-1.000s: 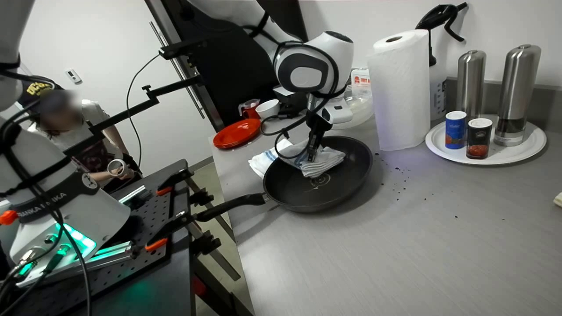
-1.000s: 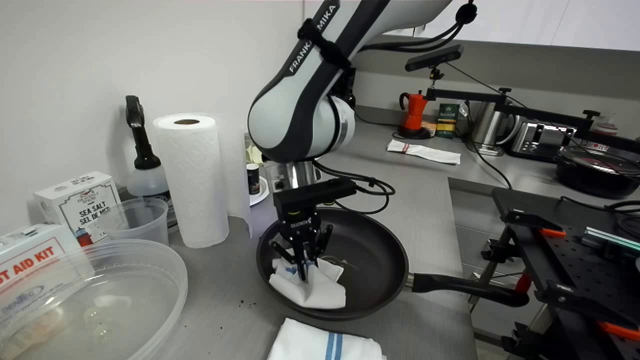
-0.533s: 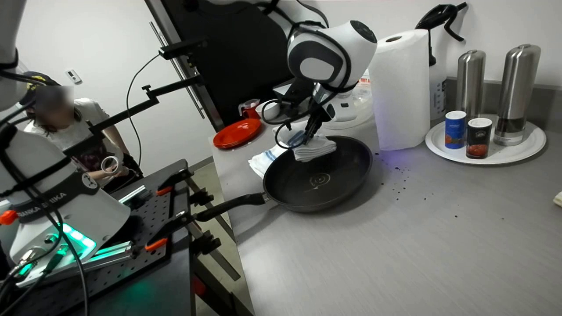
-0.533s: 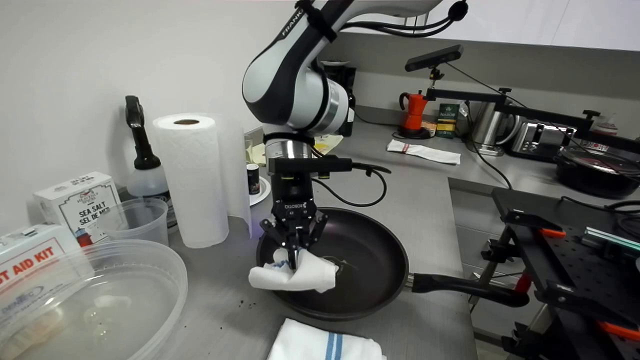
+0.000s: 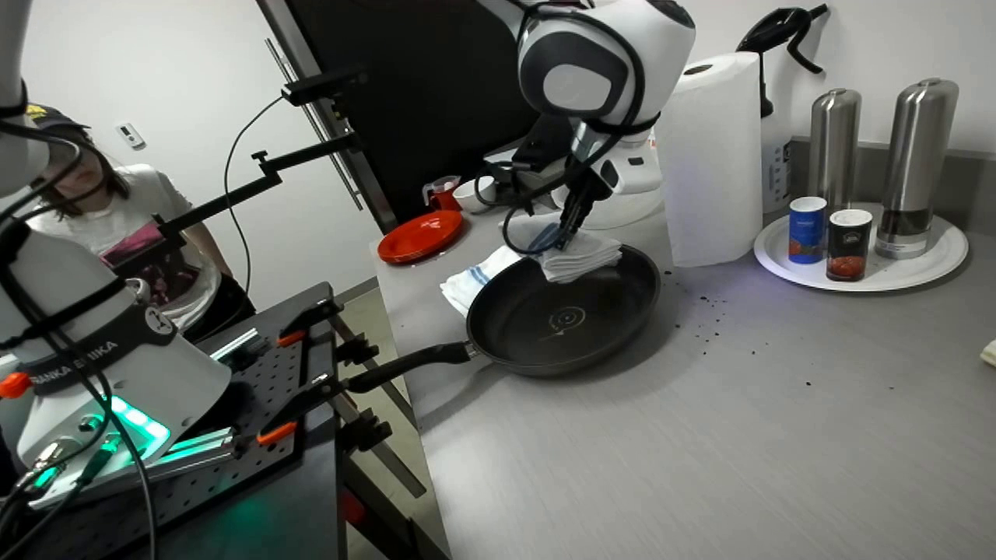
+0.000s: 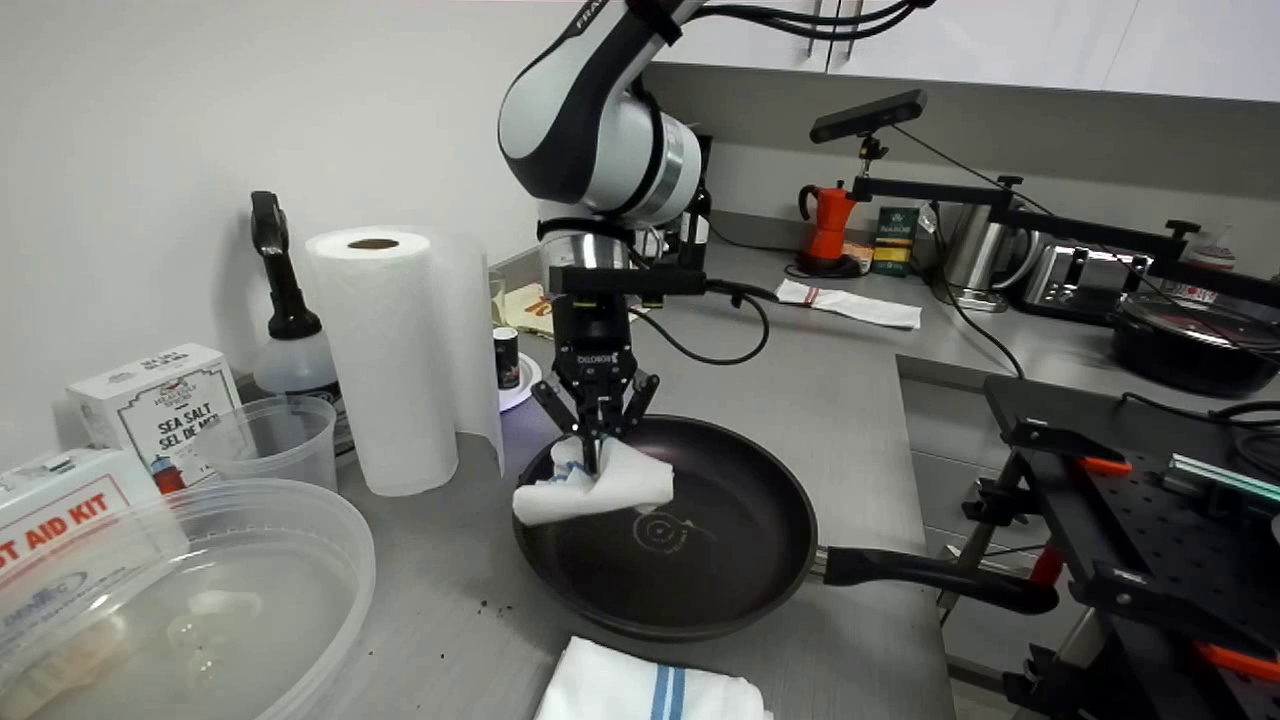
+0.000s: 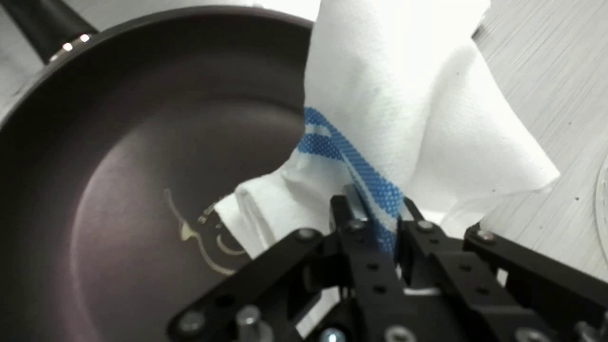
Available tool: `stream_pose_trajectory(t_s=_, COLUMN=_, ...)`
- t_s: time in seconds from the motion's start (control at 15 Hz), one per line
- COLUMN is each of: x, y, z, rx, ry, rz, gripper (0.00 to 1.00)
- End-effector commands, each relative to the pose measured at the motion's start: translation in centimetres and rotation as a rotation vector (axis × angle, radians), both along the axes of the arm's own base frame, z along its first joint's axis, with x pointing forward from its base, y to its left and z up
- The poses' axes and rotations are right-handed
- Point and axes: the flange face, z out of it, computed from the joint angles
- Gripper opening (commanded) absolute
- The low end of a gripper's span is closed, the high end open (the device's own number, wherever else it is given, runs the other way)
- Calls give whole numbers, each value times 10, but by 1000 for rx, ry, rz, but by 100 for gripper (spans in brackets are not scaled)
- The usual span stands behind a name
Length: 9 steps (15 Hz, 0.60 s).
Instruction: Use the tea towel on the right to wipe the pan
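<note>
A black frying pan (image 5: 537,330) lies on the grey counter; it also shows in the exterior view (image 6: 740,530) and the wrist view (image 7: 142,209). My gripper (image 7: 375,213) is shut on a folded white tea towel (image 7: 375,71) with blue stripes, pinched at the stripe. In both exterior views the gripper (image 6: 592,462) points down and the towel (image 6: 635,480) sticks out on both sides of the fingers. The towel is over the pan's edge and covers part of the rim; whether it touches the pan I cannot tell. Thin light streaks (image 7: 190,232) show on the pan floor.
Another white towel with blue stripes (image 6: 640,690) lies beside the pan. A paper towel roll (image 6: 385,370) and a large clear tub (image 6: 200,590) stand near it. The pan's handle (image 5: 408,364) reaches over the counter edge. Dark crumbs (image 5: 708,319) lie on the counter.
My gripper has lifted the towel from the pan floor to over the pan's edge. It has moved upward and, in an exterior view, away from the second towel. The pan has not moved.
</note>
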Motion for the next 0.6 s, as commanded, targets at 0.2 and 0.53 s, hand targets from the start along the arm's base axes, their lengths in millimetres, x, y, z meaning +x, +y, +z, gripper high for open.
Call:
stream_pose_trajectory(t_s=0.2, x=-10, y=-88, z=83, rx=-182, ry=-57, rz=-29, gripper=3)
stream_pose_trajectory(t_s=0.53, x=-19, y=-154, z=112, rx=-310, ry=-133, rz=-99, gripper=3)
